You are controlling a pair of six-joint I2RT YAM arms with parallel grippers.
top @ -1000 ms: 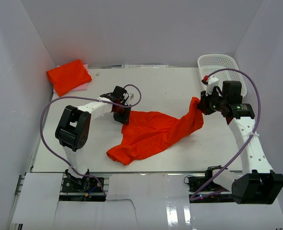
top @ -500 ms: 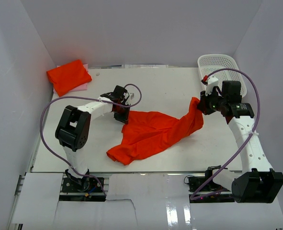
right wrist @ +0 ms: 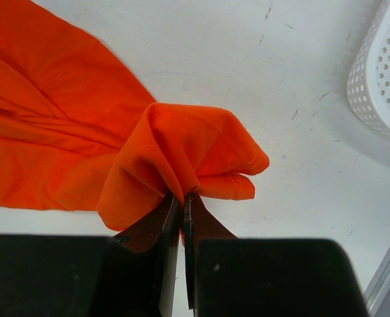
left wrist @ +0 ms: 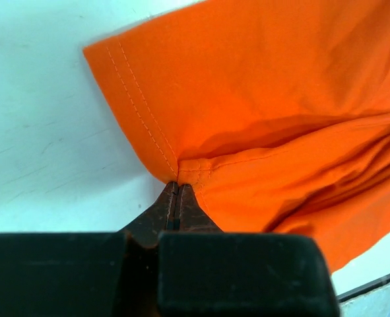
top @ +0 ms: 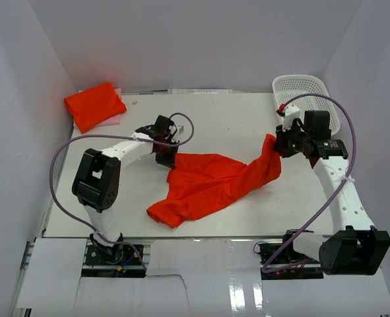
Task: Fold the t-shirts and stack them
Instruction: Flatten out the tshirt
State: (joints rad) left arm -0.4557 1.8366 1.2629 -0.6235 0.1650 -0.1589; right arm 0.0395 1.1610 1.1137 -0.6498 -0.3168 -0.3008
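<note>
T-shirt (top: 211,185) ends pinched by left gripper (left wrist: 175,191), right gripper (right wrist: 181,198).

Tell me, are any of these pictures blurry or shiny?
Top view: glare streaks on the glossy white ledge at the bottom. Left wrist view: the black left gripper is fuzzy, the bright orange-red fabric t-shirt's stitching sharp. Right wrist view: the black right gripper is fuzzy too.

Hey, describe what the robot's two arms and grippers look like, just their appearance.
Both the left arm and right arm have white links with chunky black joints. A thin purple cable loops alongside each. The left gripper and right gripper have black bodies and dark brownish, tapering fingers.
</note>
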